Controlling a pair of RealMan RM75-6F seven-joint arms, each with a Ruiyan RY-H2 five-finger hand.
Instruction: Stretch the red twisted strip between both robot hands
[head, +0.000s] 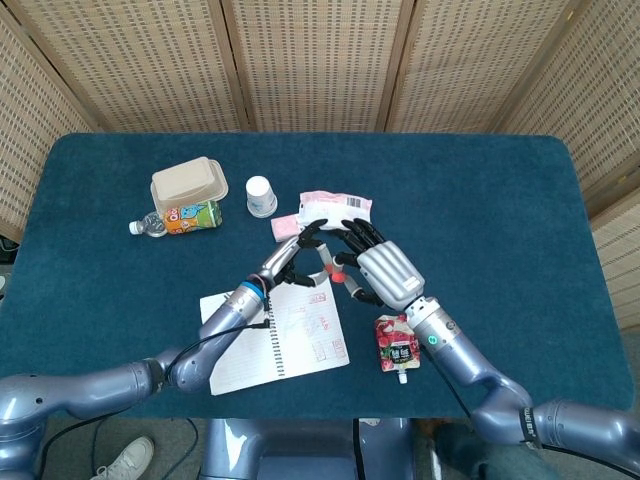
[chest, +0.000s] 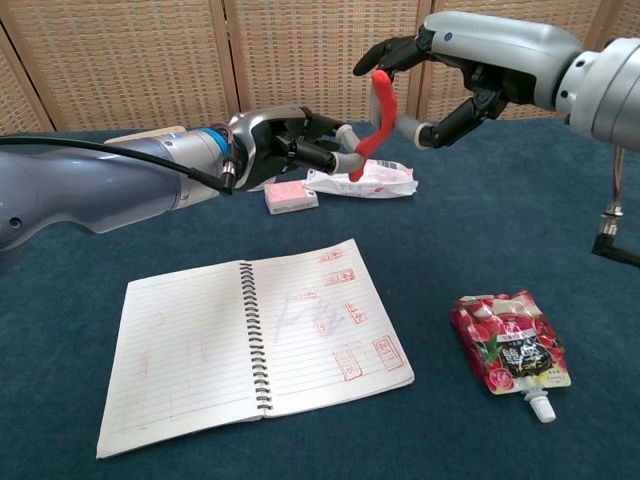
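The red twisted strip (chest: 372, 125) stands nearly upright above the table, bent into a curve. My left hand (chest: 288, 146) pinches its lower end from the left. My right hand (chest: 468, 62) reaches in from the right. Its upper fingertips (chest: 377, 62) touch the strip's top end, and its thumb lies close beside the strip's middle. Whether that hand truly grips the strip is not plain. In the head view the two hands (head: 296, 262) (head: 386, 270) meet over the notebook's top edge, and only small bits of the strip (head: 337, 268) show between the fingers.
An open spiral notebook (chest: 250, 340) lies in front of me, with a red drink pouch (chest: 510, 342) to its right. Behind the hands lie a white wrapper (chest: 385, 178) and a pink packet (chest: 290, 196). A paper cup (head: 261, 195), a lidded box (head: 187, 183) and a bottle (head: 180, 218) sit far left.
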